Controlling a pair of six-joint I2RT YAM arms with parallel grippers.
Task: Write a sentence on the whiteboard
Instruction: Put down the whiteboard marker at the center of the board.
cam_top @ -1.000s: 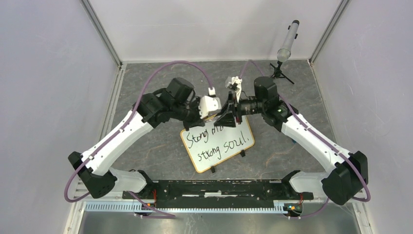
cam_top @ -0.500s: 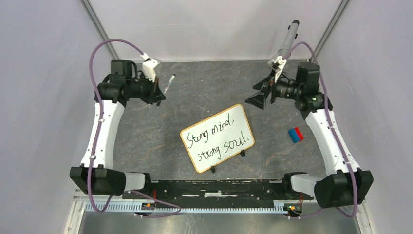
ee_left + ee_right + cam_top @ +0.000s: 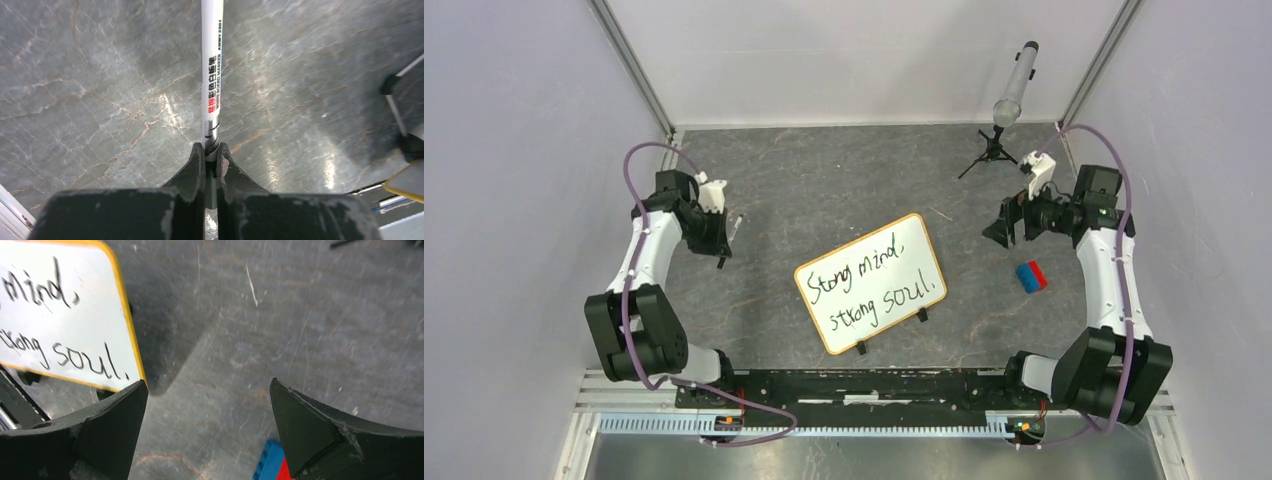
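So, your left gripper (image 3: 211, 150) is clamping the marker (image 3: 212, 75) by its tail end, jaws pinched right down on the barrel. It's hanging over the left side of the table (image 3: 824, 170), well apart from the board (image 3: 871, 283). Your right gripper (image 3: 207, 385) is sitting wide open with nothing in it, off on the right. The blue-and-red block (image 3: 1030, 276) is showing just below it in the wrist view.

The board is propped up mid-table, turned at an angle, with its feet on the near long edge. It's already reading "Strong mind, strong soul.", so I'm guessing the writing is done or close to it.

If you're planning to move it, I'm betting it's going to feel light and stiff, so no flex to worry about. It's probably sliding easily on that smooth stone-look top whenever something's pushing on it, though. The white face is looking glossy, so fingers are likely slipping there and smearing the ink too. I'd be going for the yellow frame, at a corner or along the far long edge away from the lettering, pinching across the rim. The feet are looking too small to trust.
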